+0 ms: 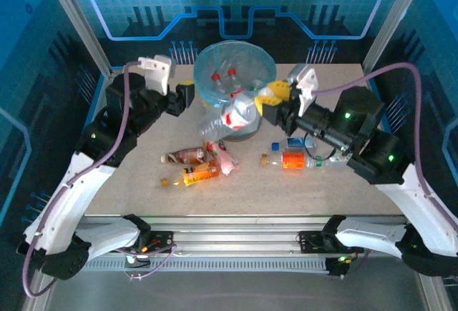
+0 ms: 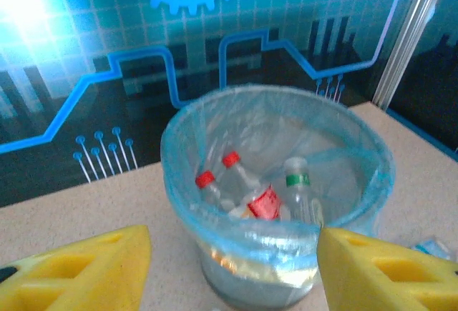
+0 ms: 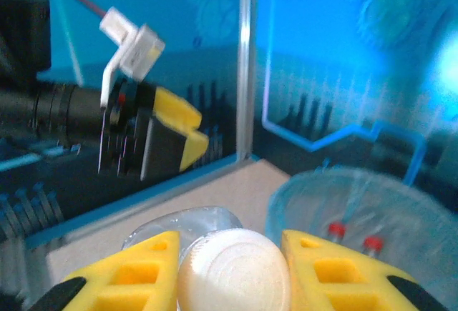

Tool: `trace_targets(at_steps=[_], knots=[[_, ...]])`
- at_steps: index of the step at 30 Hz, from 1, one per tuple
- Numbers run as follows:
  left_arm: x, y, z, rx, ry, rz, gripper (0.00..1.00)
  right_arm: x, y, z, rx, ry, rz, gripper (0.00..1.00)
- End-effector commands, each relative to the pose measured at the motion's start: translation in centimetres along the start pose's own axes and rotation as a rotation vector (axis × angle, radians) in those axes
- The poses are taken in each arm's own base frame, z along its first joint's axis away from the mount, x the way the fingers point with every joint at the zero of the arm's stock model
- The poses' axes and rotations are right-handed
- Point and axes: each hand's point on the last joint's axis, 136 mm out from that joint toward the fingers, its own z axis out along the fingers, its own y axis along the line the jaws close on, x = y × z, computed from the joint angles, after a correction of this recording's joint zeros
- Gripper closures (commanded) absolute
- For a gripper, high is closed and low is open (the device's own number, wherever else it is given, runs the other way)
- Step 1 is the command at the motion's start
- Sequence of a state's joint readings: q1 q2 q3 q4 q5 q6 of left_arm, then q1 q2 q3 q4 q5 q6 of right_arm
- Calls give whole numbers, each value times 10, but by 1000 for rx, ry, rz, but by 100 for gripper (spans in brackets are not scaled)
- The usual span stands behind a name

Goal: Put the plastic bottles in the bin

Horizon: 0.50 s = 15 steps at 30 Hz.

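Note:
The bin (image 1: 235,66) stands at the back middle of the table, with red-capped bottles (image 2: 205,179) and a green-labelled bottle (image 2: 298,182) lying inside. My right gripper (image 1: 268,97) is shut on a clear crushed bottle with a red label (image 1: 234,115), held by its white cap (image 3: 235,268) in front of the bin's near rim (image 3: 372,207). My left gripper (image 1: 187,94) hovers open just left of the bin, facing the bin's wall (image 2: 275,282) with nothing between its yellow fingers (image 2: 79,268). More bottles lie on the table: brown (image 1: 184,156), orange-yellow (image 1: 197,174), pink (image 1: 223,158), orange-labelled (image 1: 293,161) and blue-labelled (image 1: 295,142).
Metal frame posts (image 1: 79,21) rise at the table's back corners before a blue printed backdrop. The left gripper (image 3: 168,129) appears across the table in the right wrist view. The bare tabletop (image 1: 236,196) stretches along the near edge.

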State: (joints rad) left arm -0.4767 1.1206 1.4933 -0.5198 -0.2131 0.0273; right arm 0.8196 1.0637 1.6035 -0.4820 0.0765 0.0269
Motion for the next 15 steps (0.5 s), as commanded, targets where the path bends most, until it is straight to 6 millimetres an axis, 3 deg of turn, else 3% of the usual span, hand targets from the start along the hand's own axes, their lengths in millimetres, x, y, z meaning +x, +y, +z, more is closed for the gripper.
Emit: trace_targets(at_steps=[1, 4, 7, 12, 15], knots=[[-22, 8, 5, -20, -22, -2, 37, -21, -24, 6, 144, 17, -105, 92], [-34, 12, 16, -18, -33, -17, 37, -28, -44, 21, 246, 67, -170, 92], [-32, 6, 35, 32, -7, -16, 37, -20, -66, 42, 339, 165, -217, 92], [-9, -3, 62, 104, 58, -30, 37, 12, -98, 81, 410, 313, -229, 91], [1, -7, 70, 134, 68, -51, 36, 34, -106, 101, 387, 386, -212, 91]])
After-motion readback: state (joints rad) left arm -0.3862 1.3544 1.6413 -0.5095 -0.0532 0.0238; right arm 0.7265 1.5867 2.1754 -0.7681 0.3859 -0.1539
